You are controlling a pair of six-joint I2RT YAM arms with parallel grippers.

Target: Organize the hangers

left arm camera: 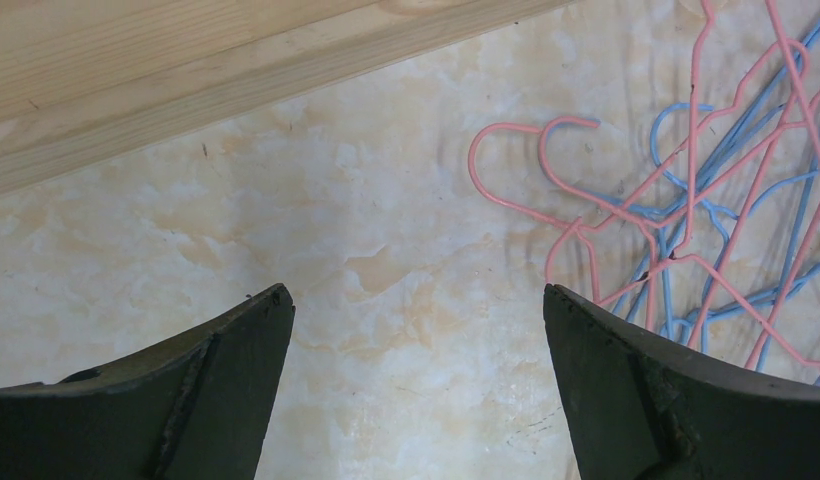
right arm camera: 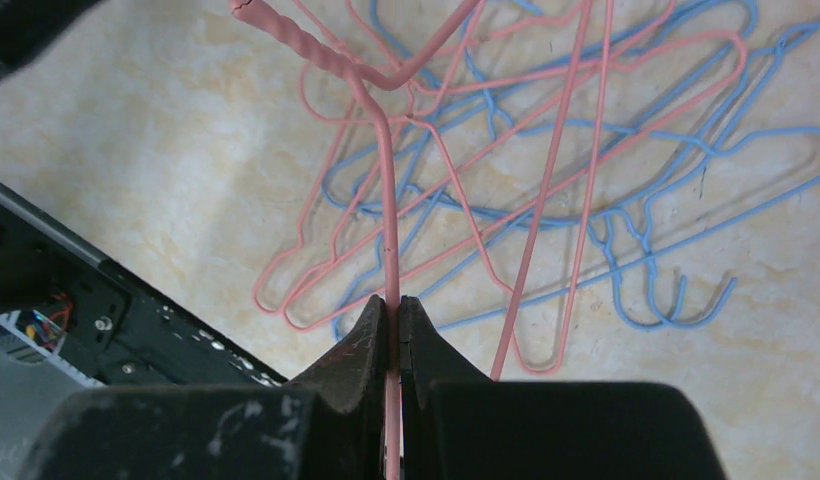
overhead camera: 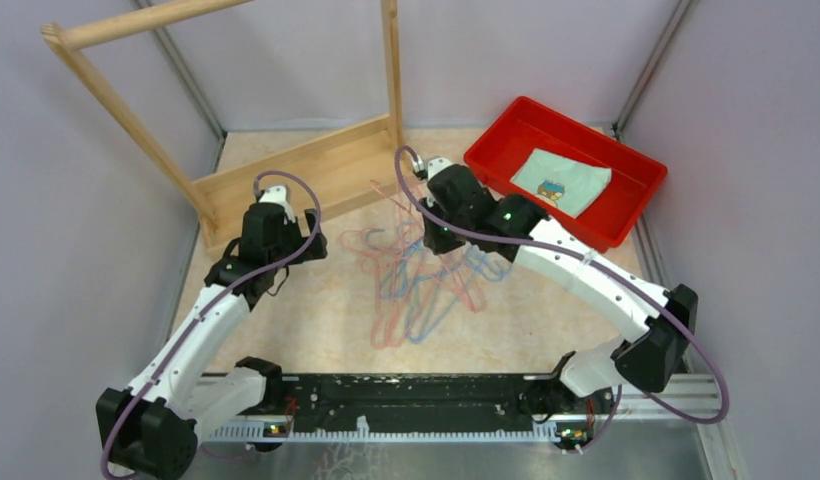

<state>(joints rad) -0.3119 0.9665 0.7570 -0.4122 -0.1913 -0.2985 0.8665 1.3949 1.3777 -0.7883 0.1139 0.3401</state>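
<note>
A tangled pile of pink and light blue hangers (overhead camera: 421,285) lies on the marbled table in the middle. My right gripper (right arm camera: 392,302) is shut on the wire of a pink hanger (right arm camera: 386,190), held above the pile; in the top view it (overhead camera: 438,238) sits at the pile's far edge. My left gripper (left arm camera: 416,300) is open and empty, well above bare table left of the pile, with two pink hooks (left arm camera: 506,165) just ahead to the right. In the top view the left gripper (overhead camera: 304,245) is near the rack's base.
A wooden clothes rack (overhead camera: 136,110) with a flat base board (overhead camera: 306,170) stands at the back left; its edge (left arm camera: 236,70) shows in the left wrist view. A red bin (overhead camera: 626,170) holding a folded cloth (overhead camera: 561,182) is at the back right. A black rail (overhead camera: 406,400) runs along the near edge.
</note>
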